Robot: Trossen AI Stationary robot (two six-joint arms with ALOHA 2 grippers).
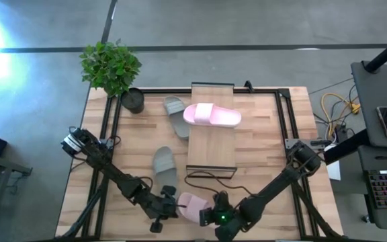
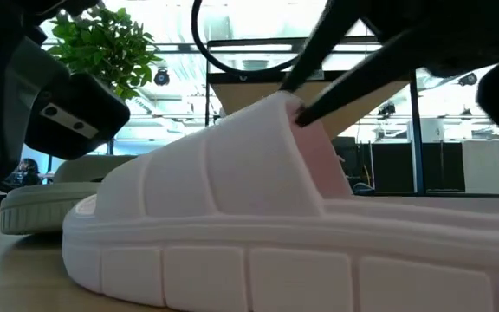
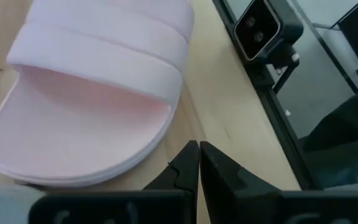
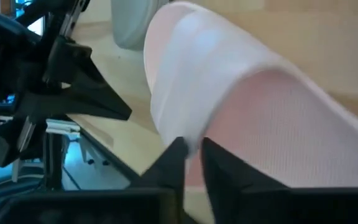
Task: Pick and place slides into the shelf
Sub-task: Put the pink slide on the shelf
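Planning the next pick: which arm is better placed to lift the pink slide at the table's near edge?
Right. The right gripper has its jaws pinched on the strap of the pink slide. The left gripper sits shut beside the slide's edge, holding nothing.

High view: overhead, straight down, whole table [image 1: 261, 144] and both arms. Low view: tabletop height, level, very near a pink slide [image 2: 258, 234] that fills the frame. Both wrist views look close along their own fingers at that same pink slide, shared by all four.
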